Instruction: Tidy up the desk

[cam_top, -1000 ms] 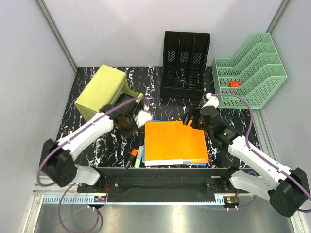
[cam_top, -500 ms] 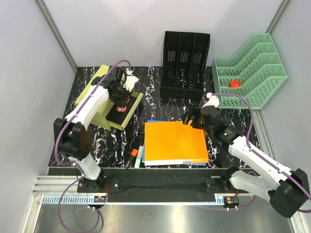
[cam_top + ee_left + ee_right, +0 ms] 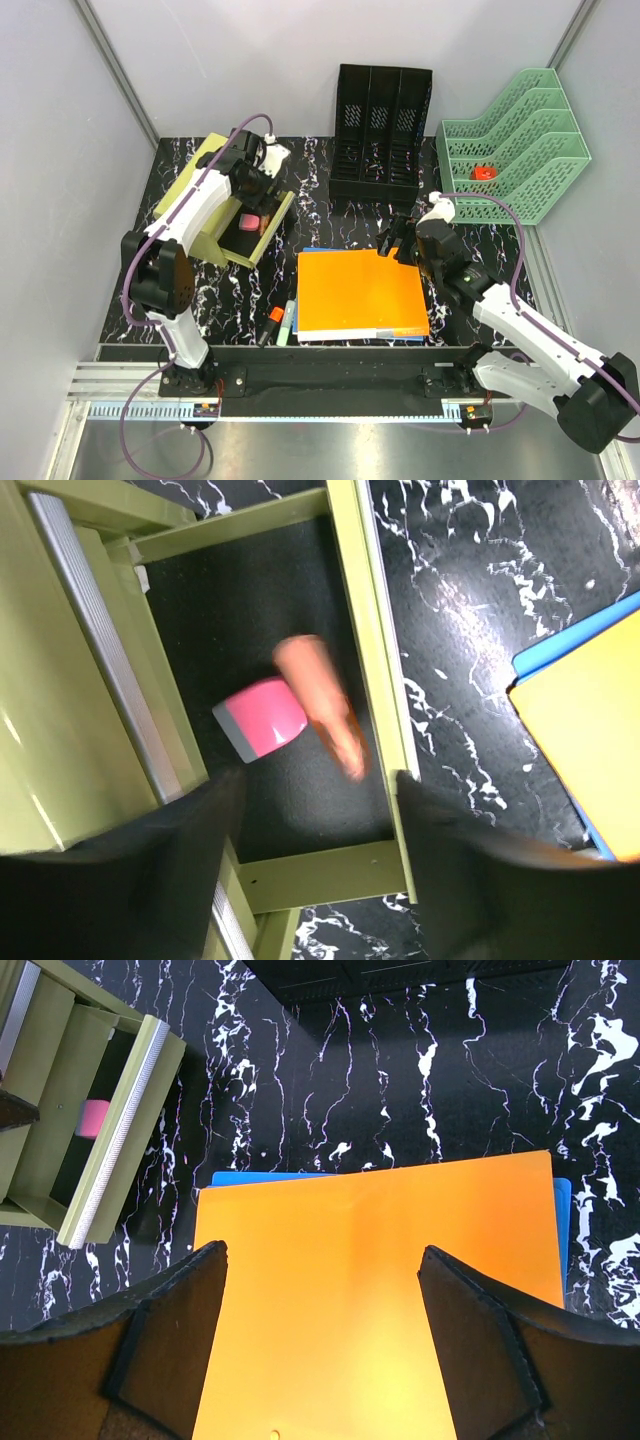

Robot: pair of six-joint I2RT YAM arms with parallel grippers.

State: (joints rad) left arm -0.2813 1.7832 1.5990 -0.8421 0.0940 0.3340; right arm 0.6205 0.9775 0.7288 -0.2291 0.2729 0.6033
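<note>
The surface [image 3: 305,175], black with white veins, filled the whole work area and lay under both my arms. On it:
- a yellow-green drawer box [image 3: 200,195] at 10 o'clock
- a black mesh file holder [image 3: 380,125] at 12
- a green tray rack [image 3: 515,150] at 2
- an orange folder [image 3: 360,290] stacked on a blue folder [image 3: 250,1177] at 6
- a green pen [image 3: 287,320] and an orange-tipped pen [image 3: 274,316] just beside the folders, at their 9 o'clock

Step in hand, my read: dropping small loose items into the box's open drawer [image 3: 372,630]. A pink eraser [image 3: 262,718] sat on the drawer floor. An orange stick-shaped thing [image 3: 325,705] showed at its 3 o'clock, too blurred to tell what it was or whether it was at rest.

My left end effector [image 3: 318,790] hung over the drawer, fingers spread, gripping nothing. Bare surface showed past the drawer rim at 3 o'clock in its wrist view. My right end effector [image 3: 322,1252] hovered above the far edge of the orange folder, spread wide, nothing in it. Bare surface ran on from there toward 12 o'clock.

Next move, as I judged it: the left had to lift clear without catching the drawer rim, then go for the pens. The right needed a low, flat approach to pinch the thin folder edge, probably bound for the file holder.
</note>
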